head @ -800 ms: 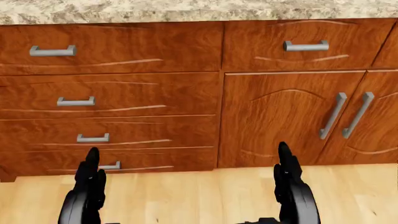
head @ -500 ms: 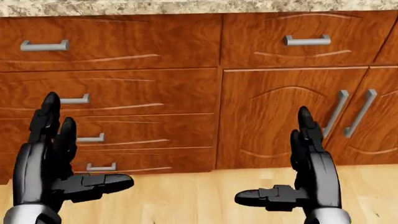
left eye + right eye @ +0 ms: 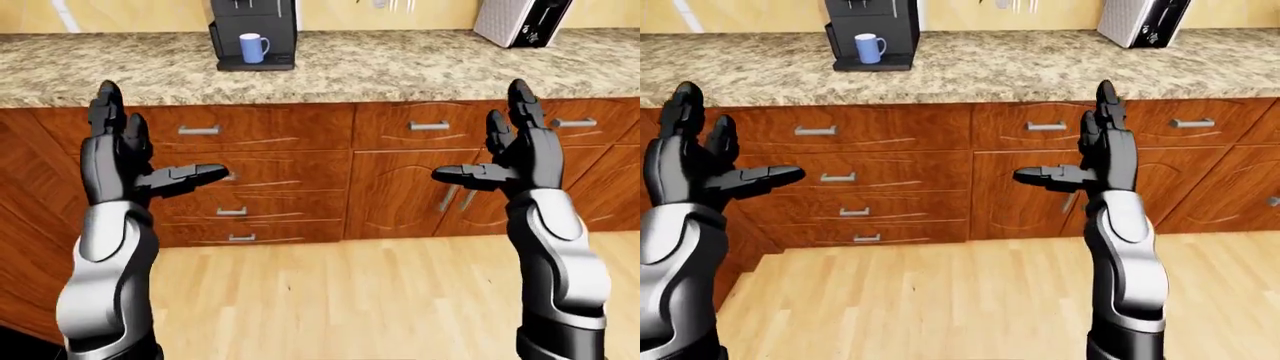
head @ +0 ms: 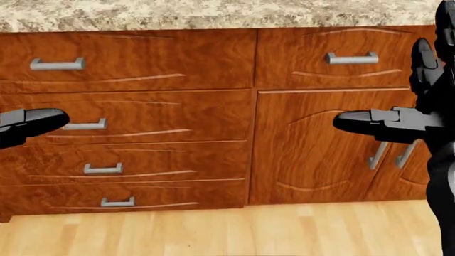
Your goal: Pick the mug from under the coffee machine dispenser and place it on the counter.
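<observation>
A light blue mug (image 3: pixel 253 48) stands on the tray of a black coffee machine (image 3: pixel 252 30) at the top of the left-eye view, on the speckled granite counter (image 3: pixel 400 71). My left hand (image 3: pixel 130 161) is raised with fingers spread, open and empty, far below and left of the mug. My right hand (image 3: pixel 505 150) is raised at the right, open and empty, thumb pointing left. In the head view only the left thumb (image 4: pixel 28 124) and the right hand (image 4: pixel 409 106) show; the mug is out of that view.
Wooden drawers (image 3: pixel 240 176) and cabinet doors (image 3: pixel 400 195) with grey handles stand under the counter. A silver and black toaster (image 3: pixel 520 21) sits on the counter at the top right. Light wood floor (image 3: pixel 330 300) lies between me and the cabinets.
Both hands have risen and spread apart in the head view, the left one mostly leaving it at the left edge. The cabinets shifted slightly as the camera moved.
</observation>
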`<state>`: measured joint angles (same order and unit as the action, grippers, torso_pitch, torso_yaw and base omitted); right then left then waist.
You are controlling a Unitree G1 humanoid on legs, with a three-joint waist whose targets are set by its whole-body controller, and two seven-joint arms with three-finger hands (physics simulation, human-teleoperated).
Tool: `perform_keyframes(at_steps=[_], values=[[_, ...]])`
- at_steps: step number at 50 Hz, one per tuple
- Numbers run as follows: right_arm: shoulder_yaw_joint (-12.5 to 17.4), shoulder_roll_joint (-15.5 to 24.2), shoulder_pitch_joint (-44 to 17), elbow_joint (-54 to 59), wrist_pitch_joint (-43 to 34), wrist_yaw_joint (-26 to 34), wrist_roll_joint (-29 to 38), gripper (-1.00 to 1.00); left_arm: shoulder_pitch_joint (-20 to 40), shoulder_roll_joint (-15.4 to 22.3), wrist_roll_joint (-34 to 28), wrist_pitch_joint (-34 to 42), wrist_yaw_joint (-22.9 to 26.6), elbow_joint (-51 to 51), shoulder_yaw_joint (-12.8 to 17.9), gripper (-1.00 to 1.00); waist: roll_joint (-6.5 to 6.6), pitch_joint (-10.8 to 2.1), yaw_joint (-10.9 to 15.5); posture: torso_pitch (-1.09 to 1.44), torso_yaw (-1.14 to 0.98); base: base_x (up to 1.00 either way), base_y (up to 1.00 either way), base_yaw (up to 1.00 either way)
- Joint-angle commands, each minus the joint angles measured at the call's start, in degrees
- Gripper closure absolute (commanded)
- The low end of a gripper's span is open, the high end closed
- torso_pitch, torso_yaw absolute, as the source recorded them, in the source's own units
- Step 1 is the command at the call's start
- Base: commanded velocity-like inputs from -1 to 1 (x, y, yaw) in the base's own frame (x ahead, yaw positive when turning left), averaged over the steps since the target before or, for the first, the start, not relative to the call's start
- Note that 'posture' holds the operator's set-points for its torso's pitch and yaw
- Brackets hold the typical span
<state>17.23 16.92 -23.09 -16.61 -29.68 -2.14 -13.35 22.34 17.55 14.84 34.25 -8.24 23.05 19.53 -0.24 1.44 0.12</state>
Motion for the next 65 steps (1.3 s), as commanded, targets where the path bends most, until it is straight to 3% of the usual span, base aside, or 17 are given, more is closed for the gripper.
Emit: perform_keyframes(at_steps=[1, 21, 27, 36, 37, 41, 51, 60, 65], values=[[0.72, 1.27, -1.82, -1.81, 0.90, -0.44, -0.85, -1.00, 1.72, 1.39, 1.06, -0.75, -0.44, 1.79, 0.84, -1.00, 0.07, -1.11, 0.00, 0.00, 0.00, 0.00, 0.00, 0.00], [3.63, 8.11, -6.92, 3.49, 1.85, -1.93, -3.98, -1.00, 4.29, 7.95, 4.22, -2.51, -1.76, -2.86, 4.59, -1.00, 0.23, -0.46, 0.06, 0.00, 0.00, 0.00, 0.00, 0.00], [3.68, 8.61, -6.88, 4.67, 3.20, -1.80, -4.06, -1.00, 5.34, 9.90, 4.68, -2.63, -2.34, -3.65, 5.38, -1.00, 0.23, -0.48, 0.02, 0.00, 0.00, 0.00, 0.00, 0.00], [3.73, 8.90, -7.14, 3.88, 2.62, -2.19, -4.65, -1.00, 4.91, 9.80, 4.52, -3.32, -2.35, -4.08, 5.15, -1.00, 0.30, -0.23, 0.08, 0.00, 0.00, 0.03, 0.00, 0.00], [3.73, 8.88, -7.05, 3.89, 2.71, -2.15, -4.63, -1.00, 4.84, 9.80, 4.51, -3.38, -2.32, -4.13, 5.19, -1.00, 0.49, -1.36, 0.00, 0.00, 0.00, 0.05, 0.00, 0.00], [3.63, 8.79, -6.87, 3.90, 3.12, -1.96, -4.42, -1.00, 4.91, 10.16, 4.65, -3.43, -2.30, -4.41, 5.53, -1.00, 0.61, -0.54, -0.07, 0.00, 0.00, 0.08, 0.01, 0.00], [3.90, 9.05, -7.11, 3.82, 2.72, -1.96, -4.79, -1.00, 4.81, 10.28, 4.61, -4.20, -2.22, -5.00, 5.59, -1.00, 1.45, -0.08, -0.27, 0.00, 0.00, 0.13, 0.03, 0.00], [3.84, 9.15, -7.14, 3.59, 2.55, -1.92, -4.79, -1.00, 4.88, 10.32, 4.69, -4.18, -2.28, -4.98, 5.51, -1.00, 0.34, -0.51, -0.08, 0.00, 0.00, 0.14, 0.06, 0.00], [3.90, 9.22, -7.36, 3.70, 2.40, -1.90, -4.96, -1.00, 5.14, 10.43, 4.66, -4.03, -2.40, -4.88, 5.37, -1.00, 0.62, -0.48, -0.29, 0.00, 0.00, 0.14, 0.07, 0.00]])
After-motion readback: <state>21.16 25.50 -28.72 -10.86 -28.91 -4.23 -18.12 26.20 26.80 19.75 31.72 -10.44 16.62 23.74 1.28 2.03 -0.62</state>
